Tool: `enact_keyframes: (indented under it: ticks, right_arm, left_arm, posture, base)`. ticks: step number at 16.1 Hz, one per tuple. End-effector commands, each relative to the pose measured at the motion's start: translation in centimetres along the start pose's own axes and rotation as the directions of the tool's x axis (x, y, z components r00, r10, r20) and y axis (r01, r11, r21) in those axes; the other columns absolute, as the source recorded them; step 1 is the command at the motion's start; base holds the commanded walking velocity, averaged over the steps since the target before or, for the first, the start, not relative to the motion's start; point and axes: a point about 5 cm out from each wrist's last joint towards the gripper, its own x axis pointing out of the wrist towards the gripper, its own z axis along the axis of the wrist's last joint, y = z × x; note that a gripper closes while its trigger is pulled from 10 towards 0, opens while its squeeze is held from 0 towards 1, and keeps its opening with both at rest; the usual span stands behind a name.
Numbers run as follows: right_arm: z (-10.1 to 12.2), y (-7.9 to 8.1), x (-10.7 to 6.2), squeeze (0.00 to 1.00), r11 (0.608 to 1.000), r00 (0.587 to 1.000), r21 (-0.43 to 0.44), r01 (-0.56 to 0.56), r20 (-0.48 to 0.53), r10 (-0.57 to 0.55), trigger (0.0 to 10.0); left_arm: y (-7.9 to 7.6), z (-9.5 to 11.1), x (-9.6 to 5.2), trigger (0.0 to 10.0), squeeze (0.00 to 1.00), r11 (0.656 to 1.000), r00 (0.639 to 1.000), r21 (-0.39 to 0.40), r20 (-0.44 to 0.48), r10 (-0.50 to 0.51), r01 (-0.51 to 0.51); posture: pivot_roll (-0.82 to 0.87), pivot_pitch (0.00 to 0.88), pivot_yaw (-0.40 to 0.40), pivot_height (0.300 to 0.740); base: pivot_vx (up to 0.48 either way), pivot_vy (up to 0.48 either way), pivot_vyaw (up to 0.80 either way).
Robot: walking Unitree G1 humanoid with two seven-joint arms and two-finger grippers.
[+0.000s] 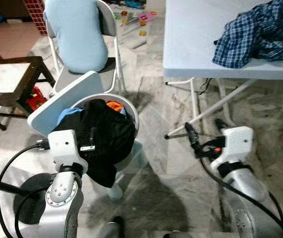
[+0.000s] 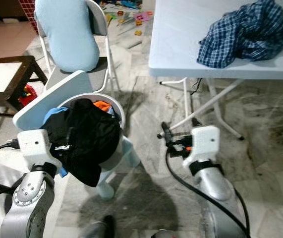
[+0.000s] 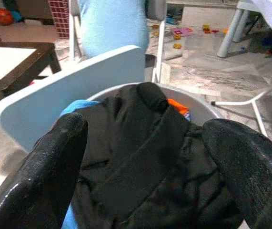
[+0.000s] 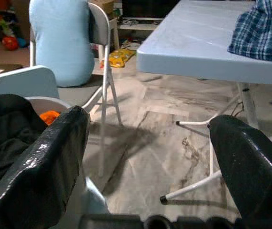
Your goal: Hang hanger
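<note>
Two grippers are working low over a marble floor (image 1: 156,144). Largest, a white folding table (image 1: 200,34) is carrying a crumpled plaid shirt (image 1: 257,32). Beside a grey folding chair (image 1: 106,29), a round basket (image 1: 131,111) is holding a black garment (image 1: 101,139). The left gripper (image 3: 145,191) is hovering just above that garment, fingers spread wide, gripping nothing. The right gripper (image 4: 150,162) is pointing toward the table legs, fingers likewise apart and empty. No hanger can be made out.

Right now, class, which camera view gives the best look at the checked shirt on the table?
The right eye view: the whole checked shirt lies crumpled on the white table. The left eye view shows it too, nearer the picture's edge. The right wrist view catches one corner; the left wrist view faces the black clothes instead.
</note>
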Motion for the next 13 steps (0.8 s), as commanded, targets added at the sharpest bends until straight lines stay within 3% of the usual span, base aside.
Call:
enact_keyframes:
  ticks: [1, 7, 9, 13]
  right_arm:
    - [0.0, 0.6, 0.1, 0.00, 1.000, 1.000, 0.017, -0.019, 0.003, 0.019, 10.0]
    - [0.0, 1.0, 0.2, 0.00, 0.999, 0.999, 0.032, -0.036, 0.001, 0.036, 10.0]
    - [0.0, 1.0, 0.4, 0.00, 0.999, 0.999, 0.034, -0.036, 0.000, 0.036, 10.0]
    - [0.2, 1.1, 0.5, 0.00, 0.999, 0.999, 0.030, -0.040, 0.001, 0.040, 10.0]
  left_arm:
    - [0.8, -0.3, -0.2, 10.0, 0.00, 1.000, 1.000, 0.010, -0.021, 0.021, -0.021]
    - [0.8, -0.8, -0.2, 10.0, 0.00, 0.999, 0.997, 0.010, -0.059, 0.039, -0.039]
    - [0.9, -2.6, 0.1, 10.0, 0.00, 0.993, 0.976, -0.083, -0.209, 0.068, -0.087]
    - [1.3, -4.5, 1.5, 10.0, 0.00, 0.954, 0.937, -0.242, -0.337, 0.091, -0.179]
  posture:
    - [-0.04, 0.211, 0.004, 0.740]
    - [-0.04, 0.207, 0.004, 0.740]
    - [-0.04, 0.213, 0.002, 0.740]
    - [-0.06, 0.221, -0.004, 0.740]
  base:
    - [0.000, 0.000, 0.00]
    - [0.000, 0.000, 0.00]
    - [0.000, 0.000, 0.00]
    - [0.000, 0.000, 0.00]
